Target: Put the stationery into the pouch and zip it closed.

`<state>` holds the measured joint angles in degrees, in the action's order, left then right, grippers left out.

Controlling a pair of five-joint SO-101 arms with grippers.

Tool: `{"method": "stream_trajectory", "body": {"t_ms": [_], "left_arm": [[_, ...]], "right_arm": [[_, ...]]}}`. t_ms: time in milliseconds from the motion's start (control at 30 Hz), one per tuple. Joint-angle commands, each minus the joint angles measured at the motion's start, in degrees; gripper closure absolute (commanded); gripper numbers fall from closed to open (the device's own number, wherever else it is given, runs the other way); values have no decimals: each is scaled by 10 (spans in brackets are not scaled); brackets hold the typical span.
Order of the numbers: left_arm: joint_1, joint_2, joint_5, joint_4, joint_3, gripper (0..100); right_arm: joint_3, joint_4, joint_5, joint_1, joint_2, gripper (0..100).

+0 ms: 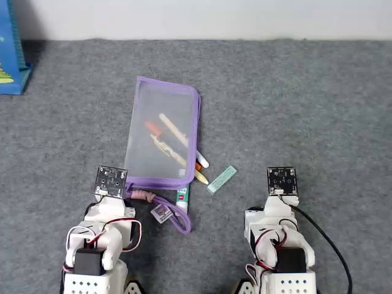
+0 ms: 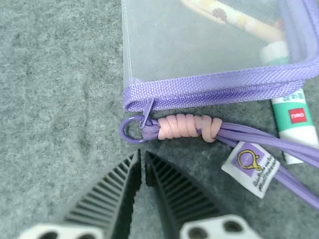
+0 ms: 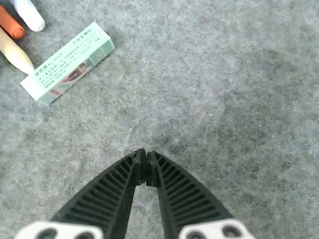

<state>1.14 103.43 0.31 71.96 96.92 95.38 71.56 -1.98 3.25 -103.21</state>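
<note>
On the bench (image 1: 306,110), the pouch (image 1: 160,131) lies just ahead of the left gripper (image 2: 142,156), pens (image 1: 201,163) protruding from its mouth. That gripper and the right gripper (image 3: 146,155) are pressed together, empty. The pouch is judged light and limp; its zip ring (image 2: 121,131) is best pinched.

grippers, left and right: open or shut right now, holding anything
Left gripper: shut, empty, just short of the clear purple-edged pouch.
Right gripper: shut, empty, above the grey felt tabletop.

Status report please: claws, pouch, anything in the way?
Left claw shut, empty, by pouch corner. Right claw shut, empty. Pen tips stick out; green box lies outside. Strap lies before left claw.
</note>
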Motion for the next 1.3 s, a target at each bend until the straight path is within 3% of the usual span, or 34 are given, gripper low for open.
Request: {"method": "stream_trajectory", "body": {"t_ms": [0, 1267], "left_arm": [[4, 7, -4, 2, -4, 987], [4, 7, -4, 2, -4, 987]], "right_arm": [[11, 3, -2, -1, -8, 990], [11, 2, -4, 8, -8, 990]]}}
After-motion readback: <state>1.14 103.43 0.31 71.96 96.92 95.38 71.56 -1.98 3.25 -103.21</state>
